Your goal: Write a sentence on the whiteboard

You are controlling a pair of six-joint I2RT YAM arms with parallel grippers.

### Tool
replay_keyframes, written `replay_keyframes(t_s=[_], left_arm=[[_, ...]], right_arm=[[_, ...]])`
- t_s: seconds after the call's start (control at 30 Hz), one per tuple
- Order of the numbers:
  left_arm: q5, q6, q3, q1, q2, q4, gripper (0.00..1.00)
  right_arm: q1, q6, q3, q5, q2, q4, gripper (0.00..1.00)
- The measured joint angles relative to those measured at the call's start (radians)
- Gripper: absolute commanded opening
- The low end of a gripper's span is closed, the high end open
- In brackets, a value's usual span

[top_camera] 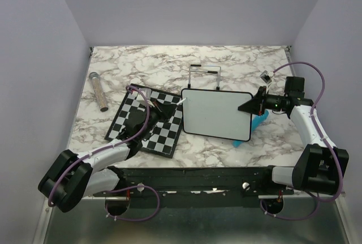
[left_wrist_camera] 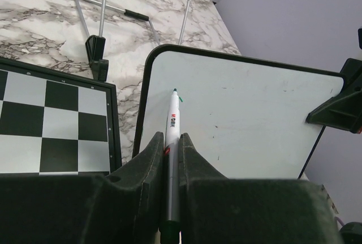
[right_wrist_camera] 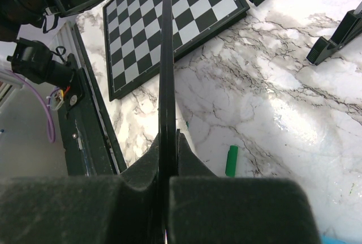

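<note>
The whiteboard (top_camera: 218, 114) is lifted off the table, and my right gripper (top_camera: 251, 105) is shut on its right edge. In the right wrist view the whiteboard (right_wrist_camera: 167, 57) appears edge-on, its black frame clamped in my right gripper (right_wrist_camera: 169, 136). My left gripper (left_wrist_camera: 171, 136) is shut on a white marker (left_wrist_camera: 172, 116). The marker's green tip rests at the upper left corner of the whiteboard (left_wrist_camera: 243, 119). The board's face is blank apart from a few specks, and the sentence is not in view. The left gripper (top_camera: 167, 110) hovers over the chessboard.
A chessboard (top_camera: 144, 122) lies left of the board. A wire stand (top_camera: 205, 74) is behind it, and a grey cylinder (top_camera: 99, 91) lies at the far left. A blue object (top_camera: 257, 125) sits under the board's right side. A green cap (right_wrist_camera: 231, 161) lies on the marble.
</note>
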Motion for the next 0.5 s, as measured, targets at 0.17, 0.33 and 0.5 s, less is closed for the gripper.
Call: replay_keyframes(t_s=[0.17, 0.33, 0.5], left_arm=[[0.0, 0.003, -0.011, 0.001, -0.007, -0.021, 0.0], [0.005, 0.003, -0.035, 0.001, -0.008, -0.023, 0.0], [0.037, 0.003, -0.047, 0.001, -0.011, -0.005, 0.0]], right_arm=[[0.0, 0.0, 0.0, 0.0, 0.0, 0.0, 0.01], [0.0, 0.0, 0.0, 0.0, 0.0, 0.0, 0.0], [0.0, 0.0, 0.0, 0.0, 0.0, 0.0, 0.01]])
